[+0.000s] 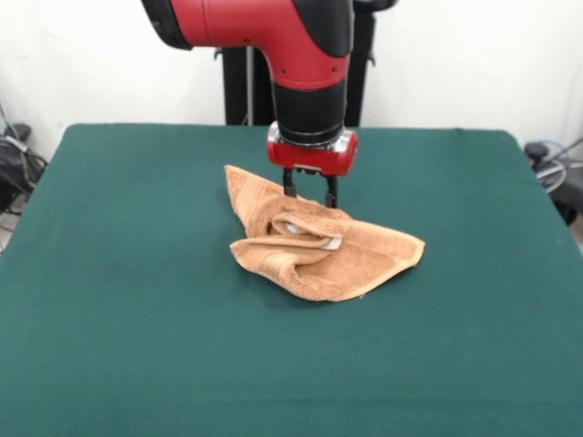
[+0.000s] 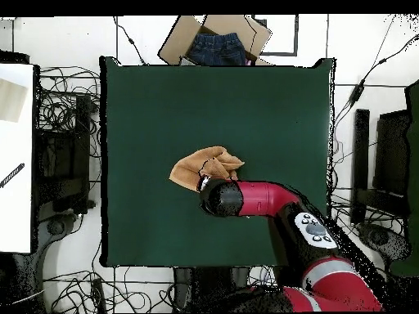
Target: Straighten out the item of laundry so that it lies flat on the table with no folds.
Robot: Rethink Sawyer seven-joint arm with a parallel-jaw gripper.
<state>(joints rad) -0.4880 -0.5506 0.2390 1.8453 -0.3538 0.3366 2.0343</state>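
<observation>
The jaws stand spread, I judge, the two black fingers (image 1: 287,183) apart and pointing straight down, their tips at or just above the cloth with nothing pinched between them. My gripper (image 1: 309,194) hangs over the far part of the towel (image 1: 314,246), which lies crumpled near the middle of the table (image 1: 137,300), well clear of every edge. In the overhead view the arm covers part of the towel (image 2: 206,167), so I go by the front view.

The towel is bunched: one corner runs out toward the far edge, another lies flat toward the table's right side as the front view shows it, and a thick roll of folds sits in the centre with a pale border band showing.

I take it to be light, soft and limp terry; it will drape and drag rather than slide cleanly on the felt. I would grip a free corner or the top fold layer, not the thick roll, then pull outward low and slowly.
</observation>
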